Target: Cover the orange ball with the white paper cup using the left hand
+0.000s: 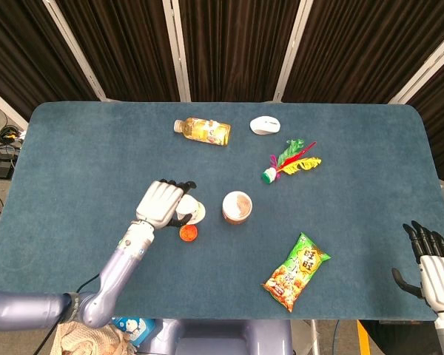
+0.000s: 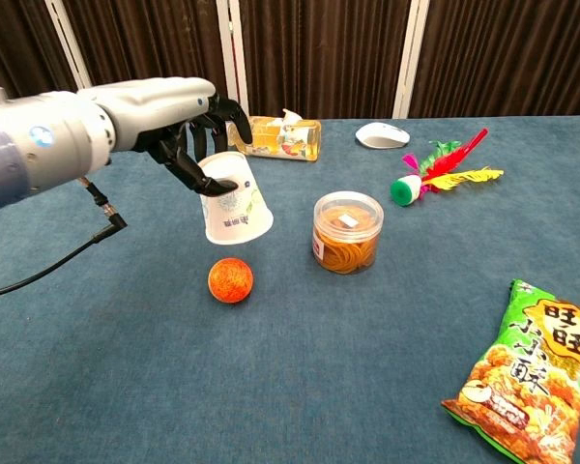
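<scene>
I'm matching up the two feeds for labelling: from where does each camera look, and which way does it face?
Head view: sits high, looks steeply down on the whole table; shows the left hand and forearm, and the right hand at the lower right edge.
Chest view: sits low at the near edge, faces across the table to the curtains; shows only the left hand and arm.
Shared: the left hand holding the white paper cup lifted and tilted above the orange ball, plus the jar.
</scene>
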### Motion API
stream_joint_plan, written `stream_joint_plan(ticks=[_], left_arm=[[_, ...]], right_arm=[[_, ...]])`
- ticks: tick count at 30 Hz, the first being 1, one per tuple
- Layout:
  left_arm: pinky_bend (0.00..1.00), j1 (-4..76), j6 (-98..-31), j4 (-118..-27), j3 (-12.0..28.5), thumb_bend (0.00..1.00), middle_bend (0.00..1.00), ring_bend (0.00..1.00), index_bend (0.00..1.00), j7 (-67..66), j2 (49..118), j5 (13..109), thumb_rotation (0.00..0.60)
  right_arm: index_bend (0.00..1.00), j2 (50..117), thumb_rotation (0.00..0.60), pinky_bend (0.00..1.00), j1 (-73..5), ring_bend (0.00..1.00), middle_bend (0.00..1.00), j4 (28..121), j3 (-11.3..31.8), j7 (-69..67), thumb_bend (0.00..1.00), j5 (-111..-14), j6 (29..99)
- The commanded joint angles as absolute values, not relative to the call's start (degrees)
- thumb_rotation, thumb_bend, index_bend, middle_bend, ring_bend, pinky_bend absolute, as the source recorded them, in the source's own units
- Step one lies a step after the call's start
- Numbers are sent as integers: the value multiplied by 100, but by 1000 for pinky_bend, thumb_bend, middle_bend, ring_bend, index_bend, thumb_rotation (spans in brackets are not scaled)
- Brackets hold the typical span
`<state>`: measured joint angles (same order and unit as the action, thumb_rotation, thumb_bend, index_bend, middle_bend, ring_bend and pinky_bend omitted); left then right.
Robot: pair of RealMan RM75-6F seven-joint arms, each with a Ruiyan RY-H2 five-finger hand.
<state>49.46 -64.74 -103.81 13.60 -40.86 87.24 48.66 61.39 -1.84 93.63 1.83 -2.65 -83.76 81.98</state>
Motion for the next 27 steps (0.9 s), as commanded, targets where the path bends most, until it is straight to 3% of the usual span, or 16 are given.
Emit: stream_joint_plan(ticks=[1, 18, 27], left_arm=[[411, 4809, -6494, -10724, 1150, 331, 437, 384, 244, -3962, 8471, 5111, 600], [409, 4770, -6386, -10612, 798, 331, 434, 384, 239, -3875, 8573, 5170, 600], [365, 4778, -6292, -10397, 667, 289, 365, 325, 186, -3875, 8721, 5055, 600]], right_arm=[[0, 6144, 600, 27, -182, 0, 0, 9368, 183, -252, 347, -8370, 8200], [0, 6144, 600, 27, -175, 0, 0, 9376, 186, -251, 347, -8352, 8198], [0, 6148, 600, 27, -176, 0, 0, 9367, 188, -249, 347, -8354, 8198]])
